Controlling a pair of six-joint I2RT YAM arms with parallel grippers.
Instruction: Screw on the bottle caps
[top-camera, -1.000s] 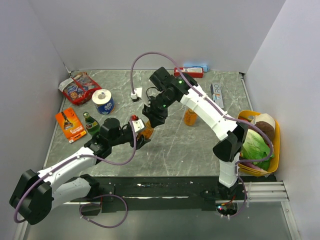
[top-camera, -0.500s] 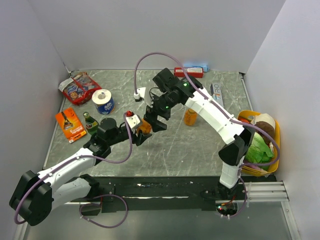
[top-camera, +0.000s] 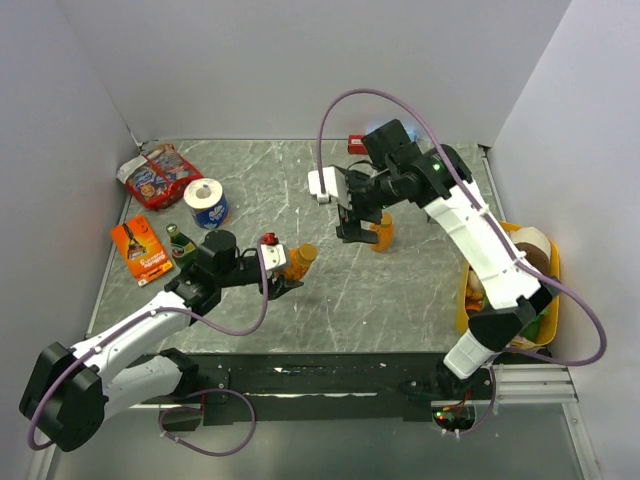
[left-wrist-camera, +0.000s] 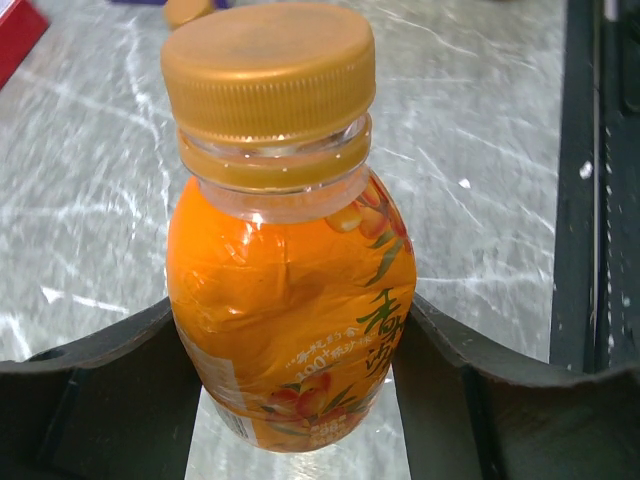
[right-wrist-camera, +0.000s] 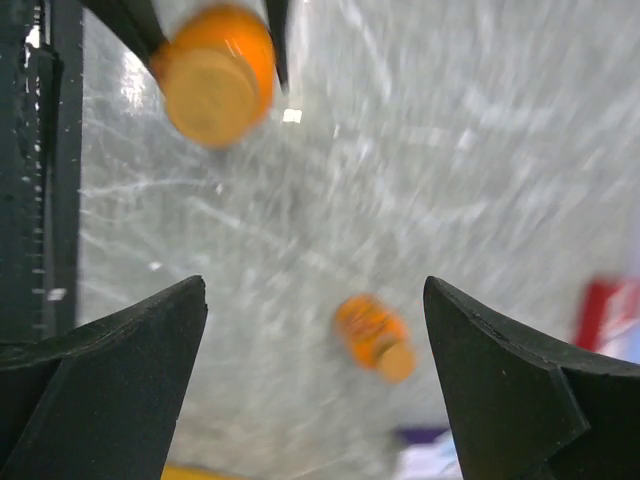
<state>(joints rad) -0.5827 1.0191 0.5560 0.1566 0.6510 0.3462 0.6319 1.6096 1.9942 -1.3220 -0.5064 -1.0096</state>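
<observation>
Let go of the first cap (left-wrist-camera: 268, 70); swung off toward the second bottle (top-camera: 381, 234).
Nearest: clamped hard with the left gripper (top-camera: 281, 270) on the first bottle (left-wrist-camera: 290, 300), cap seated on its neck. Farther: pulled the right gripper (right-wrist-camera: 315, 290) away from that cap within the last second, spread wide, holding nothing, high above the second bottle standing mid-table. Probably still working on the first cap; cannot tell whether the second bottle is capped.

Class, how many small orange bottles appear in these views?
2. One bottle, capped, is gripped in the left end effector; the other bottle sits on the table well below the open right end effector.
</observation>
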